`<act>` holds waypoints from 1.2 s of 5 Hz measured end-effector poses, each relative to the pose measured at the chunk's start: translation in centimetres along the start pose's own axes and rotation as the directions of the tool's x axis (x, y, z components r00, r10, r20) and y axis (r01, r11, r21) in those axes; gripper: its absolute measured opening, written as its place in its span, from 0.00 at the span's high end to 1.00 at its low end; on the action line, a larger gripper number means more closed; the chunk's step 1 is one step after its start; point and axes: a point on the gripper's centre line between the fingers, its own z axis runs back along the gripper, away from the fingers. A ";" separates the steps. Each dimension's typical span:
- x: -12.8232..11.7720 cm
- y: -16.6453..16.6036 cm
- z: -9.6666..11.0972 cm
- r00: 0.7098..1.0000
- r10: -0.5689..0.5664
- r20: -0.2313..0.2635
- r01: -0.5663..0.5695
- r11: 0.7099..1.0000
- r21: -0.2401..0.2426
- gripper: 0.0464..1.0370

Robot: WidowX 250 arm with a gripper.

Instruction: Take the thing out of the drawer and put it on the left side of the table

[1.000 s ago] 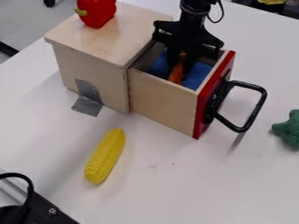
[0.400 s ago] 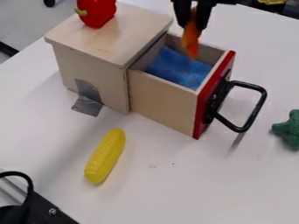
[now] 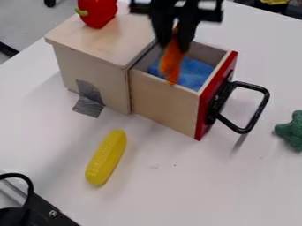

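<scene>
Gripping an orange thing (image 3: pixel 171 64) between black jaws, its top partly hidden, green toy (image 3: pixel 291 131) cut off

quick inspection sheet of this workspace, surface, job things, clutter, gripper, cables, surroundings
surface: white table, a few small marks
job's things: open drawer with blue lining; orange toy held over it, not yet on the table
clutter: yellow corn, green toy, red pepper on the wooden box, grey tape at its foot
gripper: shut on orange toy
cables: black loop at lower left, maybe a cable
surroundings: grey floor at upper left
</scene>
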 end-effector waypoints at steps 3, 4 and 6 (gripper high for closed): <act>-5.0 -0.5 -6.6 0.996 -0.030 -0.085 0.030 1.000 -0.001 0.77; -5.7 -0.7 -8.1 0.993 -0.026 -0.117 0.027 1.000 0.007 0.77; -6.4 -0.8 -9.4 0.988 -0.027 -0.153 0.031 0.999 0.023 0.42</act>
